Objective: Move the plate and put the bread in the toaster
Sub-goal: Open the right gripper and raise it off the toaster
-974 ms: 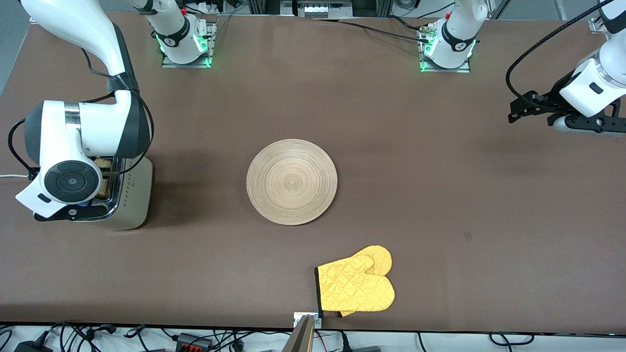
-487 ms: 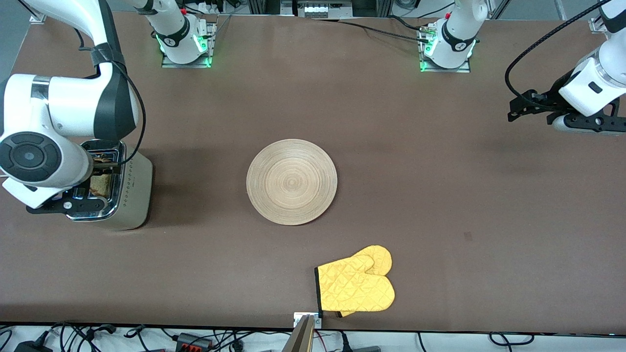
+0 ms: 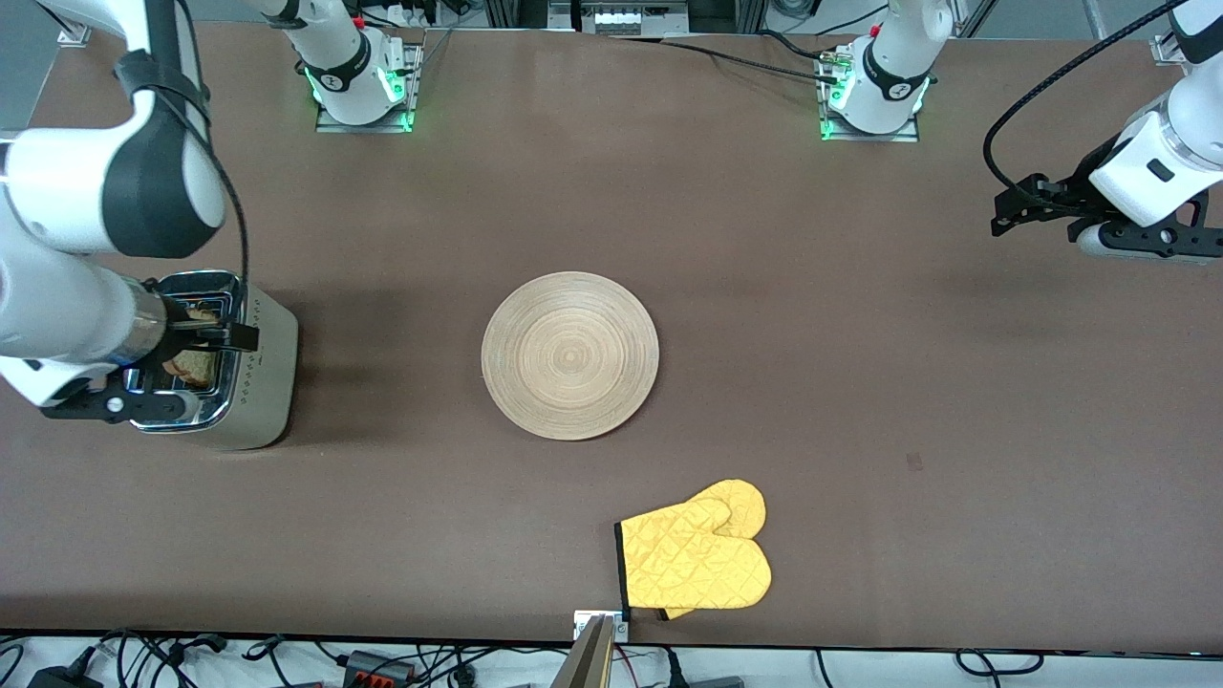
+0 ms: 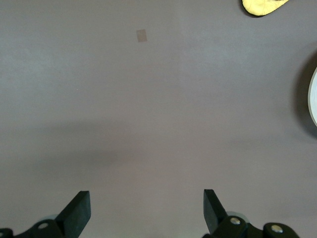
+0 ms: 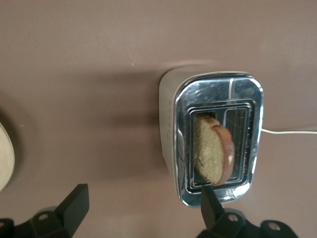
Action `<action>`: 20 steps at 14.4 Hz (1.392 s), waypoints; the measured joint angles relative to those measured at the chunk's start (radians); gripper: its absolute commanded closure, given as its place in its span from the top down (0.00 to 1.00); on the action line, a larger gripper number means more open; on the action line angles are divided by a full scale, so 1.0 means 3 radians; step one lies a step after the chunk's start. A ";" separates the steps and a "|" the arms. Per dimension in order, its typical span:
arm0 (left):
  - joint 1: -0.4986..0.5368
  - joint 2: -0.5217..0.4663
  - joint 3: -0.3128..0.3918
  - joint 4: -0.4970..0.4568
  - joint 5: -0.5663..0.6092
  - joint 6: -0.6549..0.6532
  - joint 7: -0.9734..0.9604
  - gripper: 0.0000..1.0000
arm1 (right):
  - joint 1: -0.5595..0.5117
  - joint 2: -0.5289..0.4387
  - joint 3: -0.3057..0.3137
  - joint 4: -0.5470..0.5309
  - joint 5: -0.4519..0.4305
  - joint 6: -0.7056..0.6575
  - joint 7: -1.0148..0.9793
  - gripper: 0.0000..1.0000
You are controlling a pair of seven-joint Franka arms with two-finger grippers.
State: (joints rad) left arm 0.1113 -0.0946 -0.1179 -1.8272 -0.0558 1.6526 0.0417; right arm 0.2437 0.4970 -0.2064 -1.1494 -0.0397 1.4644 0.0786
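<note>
The round light-wood plate (image 3: 569, 355) lies at the table's middle; its edge also shows in the right wrist view (image 5: 4, 158) and the left wrist view (image 4: 314, 99). The toaster (image 3: 263, 382) stands at the right arm's end of the table. The bread (image 5: 213, 153) stands tilted in one slot of the toaster (image 5: 218, 94), its upper part sticking out; it also shows in the front view (image 3: 196, 363). My right gripper (image 5: 143, 208) is open and empty, up over the toaster's edge (image 3: 229, 334). My left gripper (image 3: 1013, 215) waits open and empty over bare table (image 4: 146, 208).
A yellow quilted oven mitt (image 3: 696, 559) lies near the table's front edge, nearer to the camera than the plate; its tip shows in the left wrist view (image 4: 262, 6). The toaster's white cord (image 5: 290, 131) runs off toward the table's end.
My right arm has shifted and turned above the toaster. The bread stays in its slot. My left arm has barely moved.
</note>
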 measured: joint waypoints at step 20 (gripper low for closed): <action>0.0002 0.0000 0.0001 0.0002 0.0012 0.0002 0.0000 1.00 | -0.0931 -0.0777 0.0509 -0.0739 0.0194 0.0529 -0.0215 1.00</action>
State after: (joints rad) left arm 0.1119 -0.0945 -0.1177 -1.8265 -0.0522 1.6534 0.0417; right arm -0.0356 0.2638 -0.0539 -1.3712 0.0184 1.6230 0.0141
